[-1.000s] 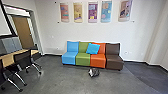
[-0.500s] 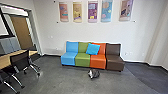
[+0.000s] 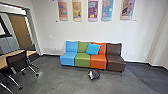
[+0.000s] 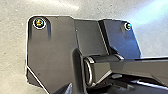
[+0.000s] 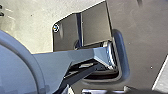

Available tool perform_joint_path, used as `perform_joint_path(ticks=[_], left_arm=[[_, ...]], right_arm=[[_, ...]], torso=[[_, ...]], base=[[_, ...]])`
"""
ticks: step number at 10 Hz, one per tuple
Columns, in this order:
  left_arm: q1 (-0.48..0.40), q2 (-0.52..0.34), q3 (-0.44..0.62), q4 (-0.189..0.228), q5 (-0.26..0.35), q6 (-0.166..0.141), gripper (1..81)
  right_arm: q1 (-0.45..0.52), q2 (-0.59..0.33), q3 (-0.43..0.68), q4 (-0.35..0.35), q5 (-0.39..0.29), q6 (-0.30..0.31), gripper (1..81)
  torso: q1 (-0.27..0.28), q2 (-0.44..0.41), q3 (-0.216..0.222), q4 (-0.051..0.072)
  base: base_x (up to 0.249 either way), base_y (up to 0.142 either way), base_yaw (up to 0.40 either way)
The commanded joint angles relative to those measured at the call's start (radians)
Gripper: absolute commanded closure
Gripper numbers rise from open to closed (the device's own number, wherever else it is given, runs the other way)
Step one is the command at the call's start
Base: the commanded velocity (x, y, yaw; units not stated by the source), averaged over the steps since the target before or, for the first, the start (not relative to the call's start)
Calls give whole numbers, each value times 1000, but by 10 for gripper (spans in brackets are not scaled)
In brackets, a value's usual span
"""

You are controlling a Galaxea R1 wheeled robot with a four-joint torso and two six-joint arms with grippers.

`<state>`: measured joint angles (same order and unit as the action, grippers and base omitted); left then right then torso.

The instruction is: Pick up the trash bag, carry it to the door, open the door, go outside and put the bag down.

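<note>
Trash bag (image 3: 94,74) lying on floor (image 3: 62,81) before orange seat (image 3: 98,61), well ahead and slightly right of centre, so right hand probably sitting marginally nearer. Bag's long axis remaining unclear. Cannot tell whether either hand is spreading, closing or gripping.

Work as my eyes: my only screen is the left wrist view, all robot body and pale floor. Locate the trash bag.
Observer: The head view shows what looks like the trash bag, a dark and whitish bundle on the gray floor, just in front of the orange seat.

Operator: Tell me what lies on the seats.

Observer: A bright blue cushion leans on the backrests where the green seat meets the orange one.

Operator: Now report the robot's left side.

Observer: A black-backed chair stands at a light wood table there.
</note>
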<state>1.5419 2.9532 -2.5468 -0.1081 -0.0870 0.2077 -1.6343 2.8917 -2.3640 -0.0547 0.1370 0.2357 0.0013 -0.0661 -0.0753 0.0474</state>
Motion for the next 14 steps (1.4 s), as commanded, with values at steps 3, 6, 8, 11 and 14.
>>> perform_joint_path(ticks=[3,6,8,11,14], left_arm=[[-42,-2,8,11,55,4,10],[-42,-2,8,10,55,4,10],[-41,-2,8,10,55,4,10],[-42,-2,8,11,55,4,10],[-42,-2,8,11,55,4,10]], right_arm=[[33,0,14,-19,-56,-12,10],[30,0,14,-20,-56,-10,10],[32,0,14,-20,-56,-10,10],[32,1,14,-20,-56,-12,10],[32,2,14,-20,-56,-10,10]], torso=[[0,0,0,0],[0,0,0,0],[0,0,0,0],[-1,0,0,0],[-1,0,0,0]], base=[[132,0,0],[132,0,0],[132,0,0],[132,0,0],[132,-41,0]])
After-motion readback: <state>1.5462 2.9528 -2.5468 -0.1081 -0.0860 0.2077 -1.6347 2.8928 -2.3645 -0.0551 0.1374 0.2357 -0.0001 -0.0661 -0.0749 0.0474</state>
